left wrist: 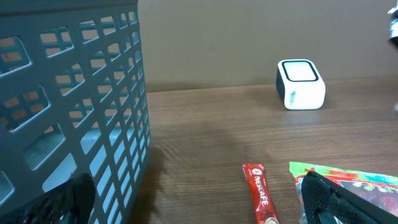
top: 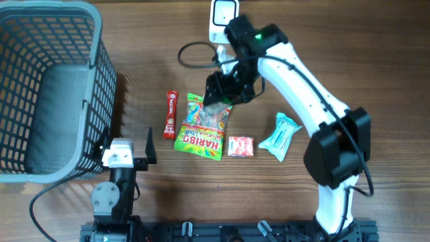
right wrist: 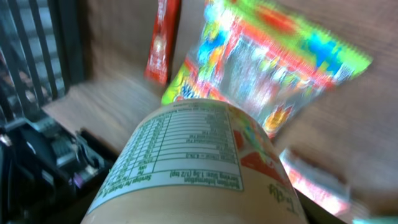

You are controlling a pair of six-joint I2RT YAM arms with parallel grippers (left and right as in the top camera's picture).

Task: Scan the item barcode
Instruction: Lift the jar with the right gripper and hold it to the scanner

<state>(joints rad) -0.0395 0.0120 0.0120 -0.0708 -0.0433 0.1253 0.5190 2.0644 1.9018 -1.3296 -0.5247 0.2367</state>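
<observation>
At the near left edge of the table, the left gripper (top: 127,144) sits parked beside the basket, its fingers spread wide and holding nothing; it seems to have no part in this step. Toward the middle, the right gripper (top: 220,94) is clamped on a beige cylindrical cup with a printed nutrition label (right wrist: 186,168), held up off the wood above the sweets bag. So the pick-up looks done. What is left is carrying the cup to the white box-shaped scanner (top: 224,15) at the far edge, just beyond the gripper, and turning its barcode to the scanner's window. No barcode shows on the side of the cup facing the wrist camera, so a turn of the cup is probably needed.

Around it, from the left: a grey slatted plastic basket (top: 101,81), a red stick sachet (top: 169,114), a green and yellow Haribo sweets bag (top: 200,134), a small red and white packet (top: 240,146) and a pale teal wrapped packet (top: 279,136). A black cable (top: 191,50) loops just left of the scanner. Nothing stands between the cup and the scanner.
</observation>
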